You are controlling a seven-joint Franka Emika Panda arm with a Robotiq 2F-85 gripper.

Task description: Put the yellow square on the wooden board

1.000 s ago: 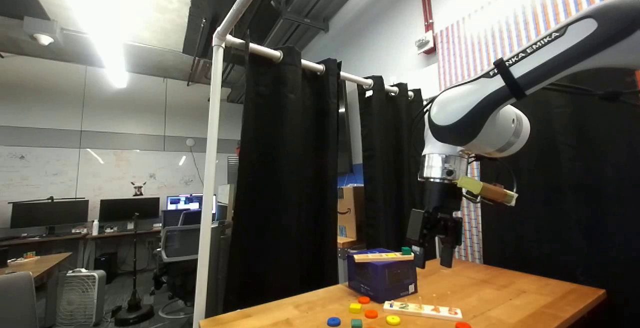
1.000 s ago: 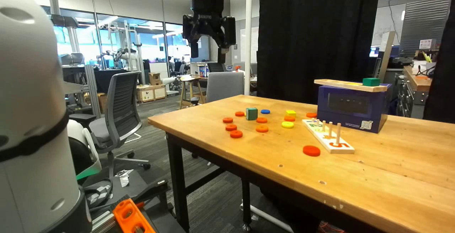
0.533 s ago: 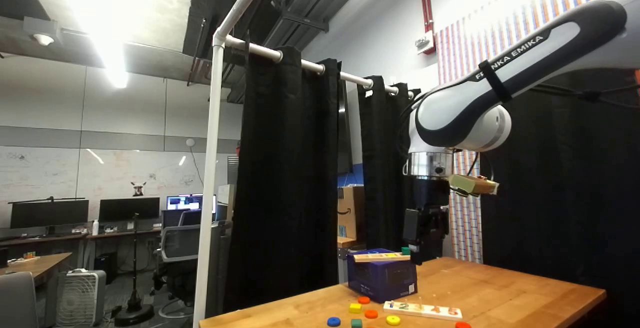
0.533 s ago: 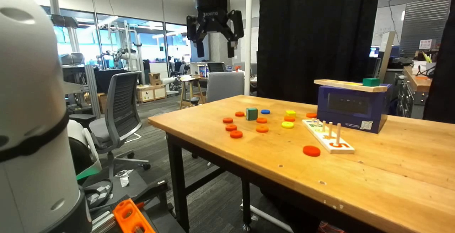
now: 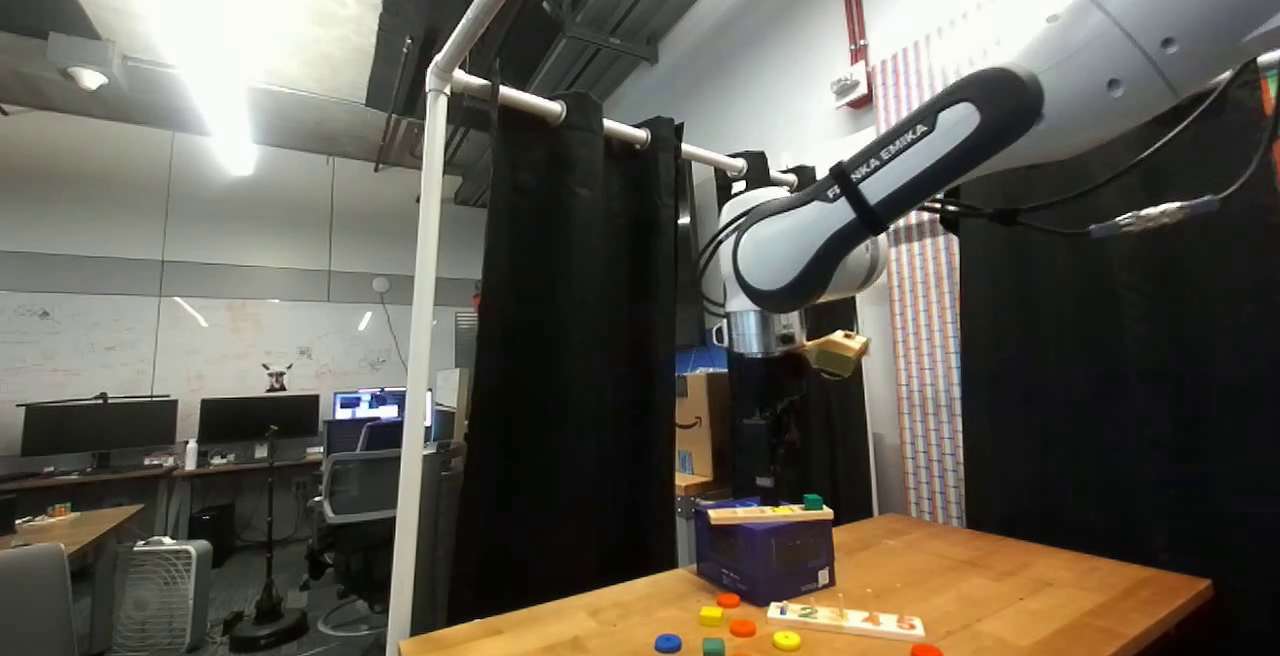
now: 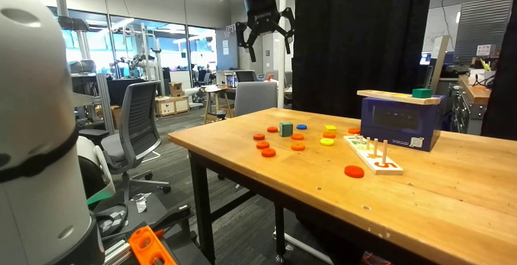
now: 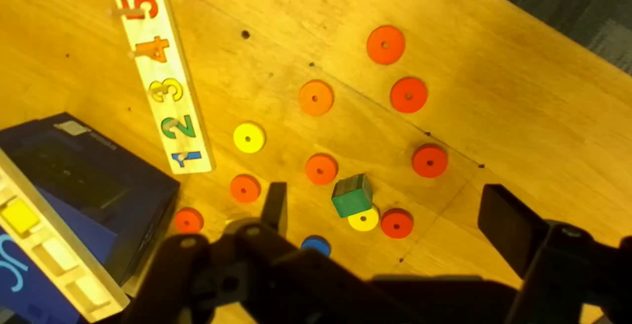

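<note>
A small yellow square block (image 5: 711,616) lies on the table, and it also shows in the other exterior angle (image 6: 331,129). In the wrist view it is almost wholly hidden behind a finger. A slotted wooden board (image 6: 404,99) rests on a dark blue box, seen also in the wrist view (image 7: 111,302). One slot holds a yellow square (image 7: 19,215), and a green block (image 6: 421,93) sits at one end. My gripper (image 6: 270,55) is open and empty, high above the table; its fingers spread wide in the wrist view (image 7: 385,210).
The blue box (image 6: 400,119) stands at the table's back. A numbered board with upright pegs (image 7: 165,77) lies before it. Several red and orange discs, yellow discs (image 7: 249,138), a blue disc (image 7: 316,245) and a green block (image 7: 352,201) lie around on the table.
The arm has swung leftward in an exterior view, and the gripper has moved right, slightly up, and tilted in an exterior view. The objects have not moved.
</note>
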